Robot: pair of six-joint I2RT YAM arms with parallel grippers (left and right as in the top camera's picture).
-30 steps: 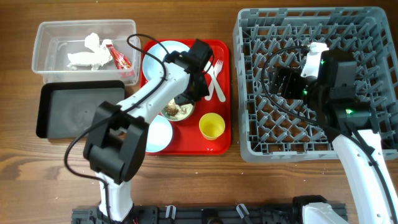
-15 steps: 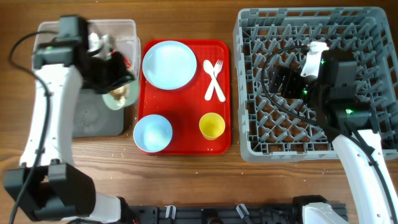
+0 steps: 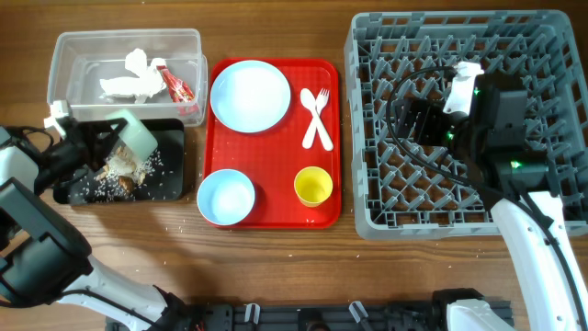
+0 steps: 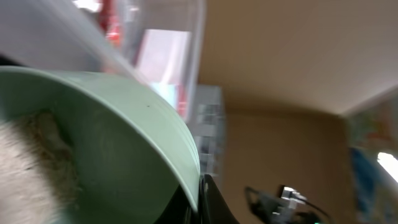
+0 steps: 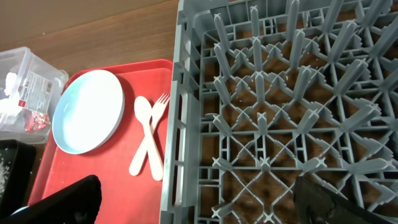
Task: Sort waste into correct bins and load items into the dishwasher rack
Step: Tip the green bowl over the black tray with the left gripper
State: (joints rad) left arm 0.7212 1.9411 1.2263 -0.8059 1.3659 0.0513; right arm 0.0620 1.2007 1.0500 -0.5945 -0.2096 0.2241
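Note:
My left gripper (image 3: 107, 141) is shut on the rim of the pale green bowl (image 3: 133, 134) and holds it tipped on its side over the black tray (image 3: 173, 182). Brownish food scraps with white crumbs (image 3: 118, 176) lie in that tray. In the left wrist view the bowl (image 4: 112, 143) fills the lower left of the frame, with some scraps (image 4: 31, 162) inside and my jaw (image 4: 198, 202) on its rim. The clear tub (image 3: 69, 55) holds crumpled paper (image 3: 129, 85) and the red-and-white wrapper (image 3: 176, 87). My right gripper (image 3: 418, 119) hangs open and empty over the grey rack (image 3: 551, 55).
The red tray (image 3: 276, 216) holds the light blue plate (image 3: 250, 96), the white fork and spoon (image 3: 317, 118), the light blue bowl (image 3: 226, 197) and the yellow cup (image 3: 313, 187). The right wrist view shows the rack (image 5: 280, 112), plate (image 5: 88, 111) and cutlery (image 5: 149, 140).
My left arm carried the green bowl from the red tray, past the tub, to the black tray and tipped it. Scraps now lie in the black tray. The right arm has not moved.

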